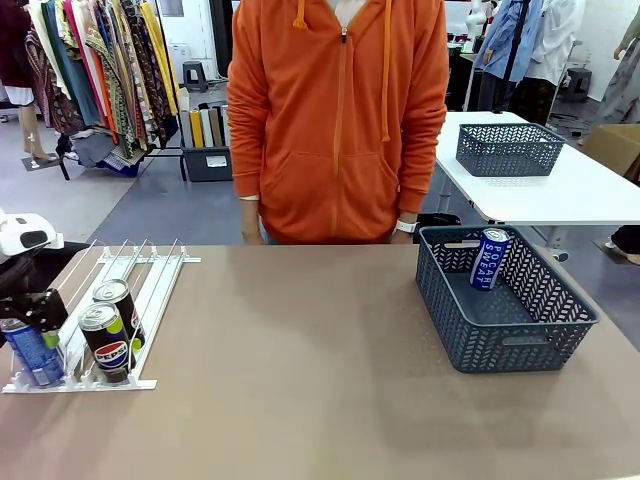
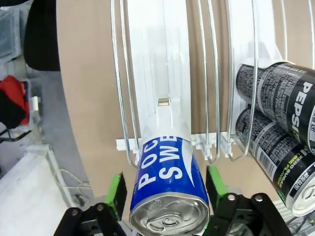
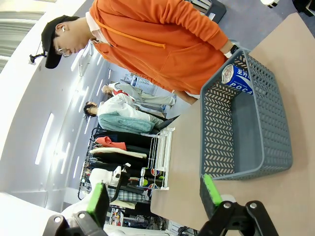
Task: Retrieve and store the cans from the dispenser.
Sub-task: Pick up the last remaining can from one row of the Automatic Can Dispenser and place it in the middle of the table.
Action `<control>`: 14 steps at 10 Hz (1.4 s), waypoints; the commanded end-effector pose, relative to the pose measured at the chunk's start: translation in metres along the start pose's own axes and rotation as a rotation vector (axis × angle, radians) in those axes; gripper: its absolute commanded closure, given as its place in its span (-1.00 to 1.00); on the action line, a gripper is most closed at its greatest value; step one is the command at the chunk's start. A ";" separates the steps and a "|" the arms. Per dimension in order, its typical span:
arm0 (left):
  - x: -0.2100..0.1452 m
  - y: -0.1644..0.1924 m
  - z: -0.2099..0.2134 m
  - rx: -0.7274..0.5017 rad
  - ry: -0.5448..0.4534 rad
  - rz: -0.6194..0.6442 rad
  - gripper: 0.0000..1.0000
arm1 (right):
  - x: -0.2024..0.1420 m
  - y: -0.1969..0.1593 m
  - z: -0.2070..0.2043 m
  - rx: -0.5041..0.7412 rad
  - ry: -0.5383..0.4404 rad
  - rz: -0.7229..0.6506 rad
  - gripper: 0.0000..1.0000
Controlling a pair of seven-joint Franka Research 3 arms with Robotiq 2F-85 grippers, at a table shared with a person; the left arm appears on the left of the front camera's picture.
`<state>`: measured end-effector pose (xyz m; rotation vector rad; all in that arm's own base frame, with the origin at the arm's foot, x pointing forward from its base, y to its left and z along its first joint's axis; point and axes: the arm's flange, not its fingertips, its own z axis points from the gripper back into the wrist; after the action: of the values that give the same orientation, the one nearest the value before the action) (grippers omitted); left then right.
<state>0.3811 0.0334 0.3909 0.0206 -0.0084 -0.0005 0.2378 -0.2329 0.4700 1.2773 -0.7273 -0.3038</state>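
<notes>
The white wire-rail dispenser (image 1: 140, 275) lies at the table's left. A blue can (image 1: 33, 352) stands at the front of its leftmost lane, and two black Pepsi cans (image 1: 108, 343) sit in a lane to the right. My left gripper (image 1: 36, 322) straddles the blue can. In the left wrist view the blue can (image 2: 167, 189) fills the space between the green pads (image 2: 117, 194) of my left gripper (image 2: 166, 192); a thin gap shows on one side. My right gripper (image 3: 153, 196) hangs open in the air with nothing between its fingers. Another blue can (image 1: 490, 258) leans inside the basket.
The dark grey lattice basket (image 1: 520, 340) stands on the table's right. A person in an orange hoodie (image 1: 335, 120) stands at the far edge. A second basket (image 1: 508, 150) rests on a white table behind. Bare tabletop lies between dispenser and basket.
</notes>
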 end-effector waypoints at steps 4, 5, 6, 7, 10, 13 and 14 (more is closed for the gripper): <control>0.000 0.003 -0.003 -0.029 -0.041 0.018 1.00 | 0.004 0.002 -0.002 0.022 -0.017 0.026 -1.00; -0.001 0.002 -0.002 -0.028 -0.054 0.009 1.00 | 0.004 0.002 -0.002 0.022 -0.017 0.026 -1.00; -0.001 0.000 0.001 -0.023 -0.052 0.003 1.00 | 0.004 0.002 -0.002 0.022 -0.017 0.026 -1.00; -0.003 -0.002 0.009 -0.028 -0.071 0.000 1.00 | 0.004 0.002 -0.002 0.022 -0.017 0.026 -1.00; -0.043 -0.011 0.104 -0.077 -0.242 -0.062 1.00 | 0.004 0.002 -0.002 0.022 -0.017 0.026 -1.00; -0.104 -0.020 0.188 -0.181 -0.380 -0.184 1.00 | 0.004 0.002 -0.002 0.022 -0.017 0.026 -1.00; -0.119 -0.020 0.196 -0.205 -0.414 -0.220 1.00 | 0.004 0.002 -0.002 0.022 -0.017 0.026 -1.00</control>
<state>0.2635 0.0023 0.5903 -0.1397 -0.3974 -0.1778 0.2381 -0.2328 0.4696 1.2774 -0.7259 -0.3040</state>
